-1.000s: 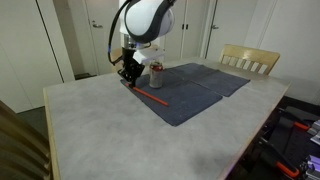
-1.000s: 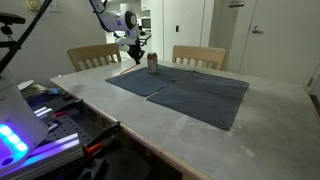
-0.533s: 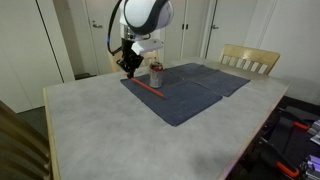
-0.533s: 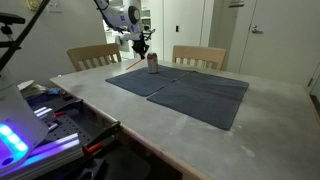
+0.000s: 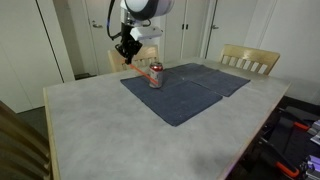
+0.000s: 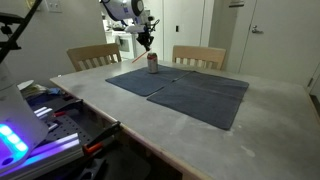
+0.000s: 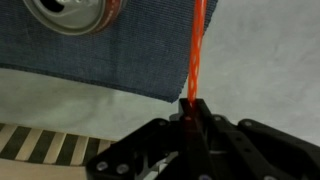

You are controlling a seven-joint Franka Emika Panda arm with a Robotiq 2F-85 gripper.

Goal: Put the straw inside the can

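My gripper is shut on one end of the thin red-orange straw, which sticks out past the jaws over the blue cloth. In an exterior view the gripper hangs above and beside the can, with the straw slanting down towards it. The silver can with red markings stands upright on the cloth. Its open top shows at the upper left of the wrist view, apart from the straw. The gripper is above the can.
A dark blue cloth covers the far half of the grey table. Wooden chairs stand behind the table. Equipment lies off the table's side.
The gripper has risen from the cloth with the straw in it. The straw's lower end has lifted off the cloth and now hangs beside the can. The can has not moved.
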